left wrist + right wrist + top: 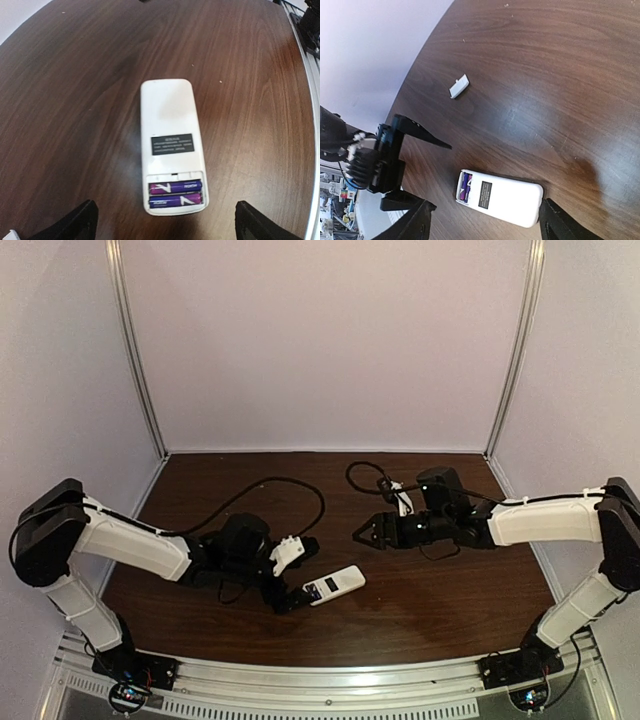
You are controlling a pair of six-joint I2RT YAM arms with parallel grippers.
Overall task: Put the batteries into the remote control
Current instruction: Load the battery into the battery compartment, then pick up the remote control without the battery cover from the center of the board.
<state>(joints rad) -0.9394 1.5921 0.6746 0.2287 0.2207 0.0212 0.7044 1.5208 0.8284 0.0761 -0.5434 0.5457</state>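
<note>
Left gripper stands released, fingers wide either side of the remote control's battery end, low centre of its wrist view; right gripper hangs parted, holding nothing. Both batteries lie in the uncovered bay, the cover well apart; a nudge could spill them. Label print is unreadably small.

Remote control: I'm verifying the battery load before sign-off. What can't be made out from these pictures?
- Button face of the remote control: hidden in every view, turned down against the table.
- Polarity marks on the batteries: too small, left wrist view.
- Text on the label: blurred, left wrist view.
</note>
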